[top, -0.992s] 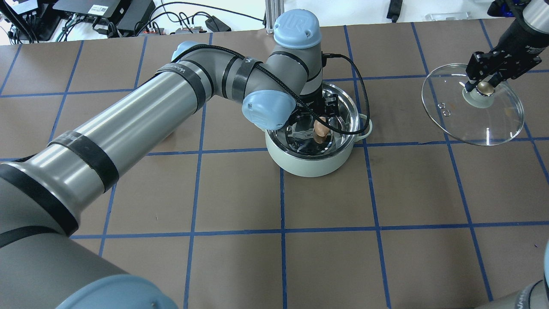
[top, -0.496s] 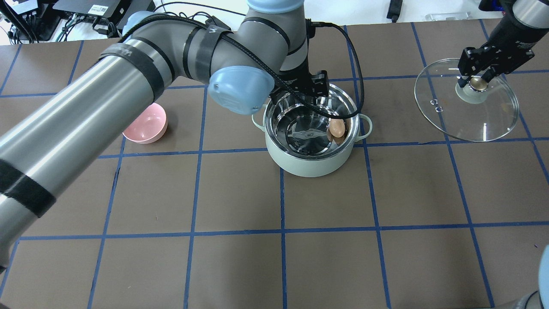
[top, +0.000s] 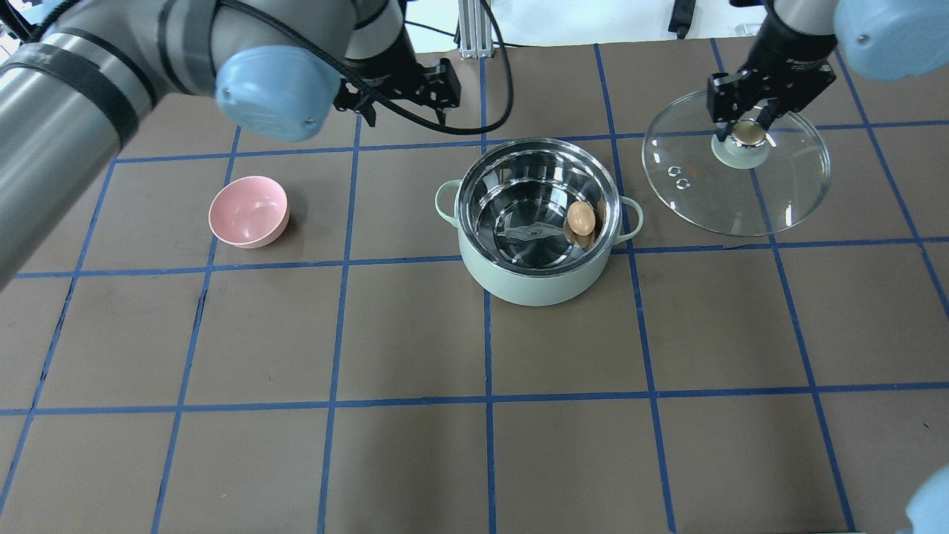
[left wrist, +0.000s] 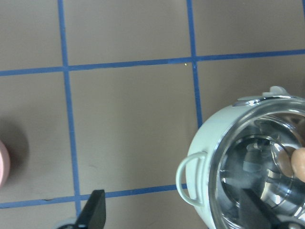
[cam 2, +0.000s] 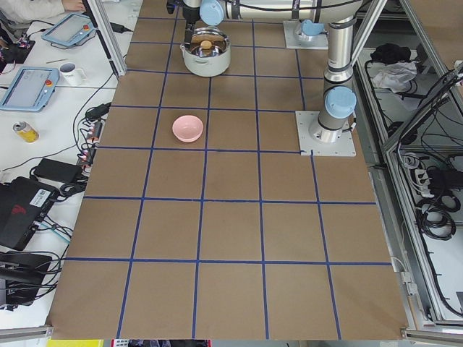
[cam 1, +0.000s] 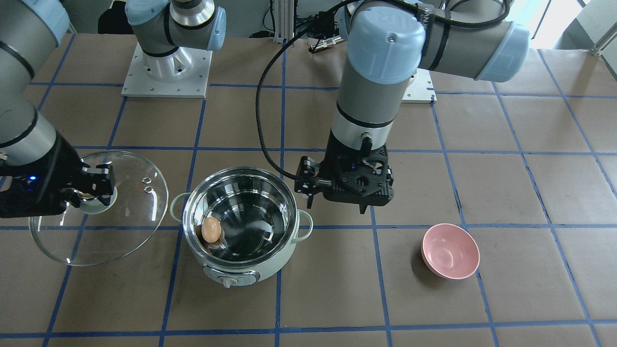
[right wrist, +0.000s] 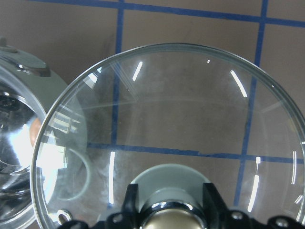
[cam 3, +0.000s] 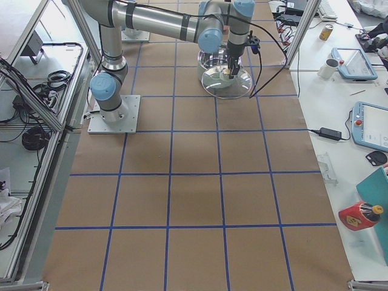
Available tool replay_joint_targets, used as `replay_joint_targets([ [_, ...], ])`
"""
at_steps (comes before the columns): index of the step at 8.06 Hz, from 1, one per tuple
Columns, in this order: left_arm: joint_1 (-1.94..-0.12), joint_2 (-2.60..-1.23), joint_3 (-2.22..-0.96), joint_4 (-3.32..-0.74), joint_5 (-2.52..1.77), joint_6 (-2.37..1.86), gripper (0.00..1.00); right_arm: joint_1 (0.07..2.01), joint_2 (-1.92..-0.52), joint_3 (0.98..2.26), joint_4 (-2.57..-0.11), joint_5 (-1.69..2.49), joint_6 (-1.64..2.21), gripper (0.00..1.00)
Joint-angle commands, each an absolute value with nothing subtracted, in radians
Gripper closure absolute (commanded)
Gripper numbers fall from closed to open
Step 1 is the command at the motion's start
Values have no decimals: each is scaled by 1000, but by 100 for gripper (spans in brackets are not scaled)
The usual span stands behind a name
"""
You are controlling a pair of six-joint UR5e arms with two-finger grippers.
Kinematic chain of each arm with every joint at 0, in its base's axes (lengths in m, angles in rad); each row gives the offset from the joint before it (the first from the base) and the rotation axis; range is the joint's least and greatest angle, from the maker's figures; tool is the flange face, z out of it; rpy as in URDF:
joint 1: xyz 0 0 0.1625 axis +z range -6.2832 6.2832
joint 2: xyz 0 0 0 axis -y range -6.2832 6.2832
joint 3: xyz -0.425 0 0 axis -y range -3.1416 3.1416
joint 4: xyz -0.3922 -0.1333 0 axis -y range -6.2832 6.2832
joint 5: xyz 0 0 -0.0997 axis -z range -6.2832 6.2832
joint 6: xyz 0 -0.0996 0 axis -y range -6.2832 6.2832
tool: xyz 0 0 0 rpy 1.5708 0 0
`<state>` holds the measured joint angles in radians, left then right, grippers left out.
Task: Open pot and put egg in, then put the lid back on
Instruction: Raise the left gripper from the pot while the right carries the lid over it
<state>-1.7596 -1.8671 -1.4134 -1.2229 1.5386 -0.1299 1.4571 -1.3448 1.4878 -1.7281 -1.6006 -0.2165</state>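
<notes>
The mint-green pot [top: 534,285] stands open mid-table, and the tan egg [top: 581,219] lies inside against its right wall. The egg also shows in the front view [cam 1: 210,229] and the pot's rim does too [cam 1: 241,169]. My left gripper [top: 405,111] is open and empty, raised behind and to the left of the pot; it also shows in the front view [cam 1: 336,205]. My right gripper [top: 749,133] is shut on the gold knob of the glass lid [top: 741,193] and holds it just right of the pot. In the right wrist view the lid [right wrist: 181,119] overlaps the pot's edge [right wrist: 52,95].
A pink bowl [top: 248,211] sits left of the pot, also seen in the front view [cam 1: 450,250]. The left arm's black cable hangs behind the pot. Cables and devices lie beyond the table's far edge.
My left gripper let go of the egg, rose out of the pot and moved back and left. The egg rests in the pot. My right gripper carried the lid left, toward the pot.
</notes>
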Motion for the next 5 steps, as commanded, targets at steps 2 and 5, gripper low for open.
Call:
replay_joint_targets([
  [2,-1518,-1844,-1428,-1264,1542,73,0,1696,-1325,1474,-1758,-1625,-72,100],
  [5,-1453,-1739,-1485,-1381,1548,124,0,1755,-1305,1480,-1763,-1563,-66,100],
])
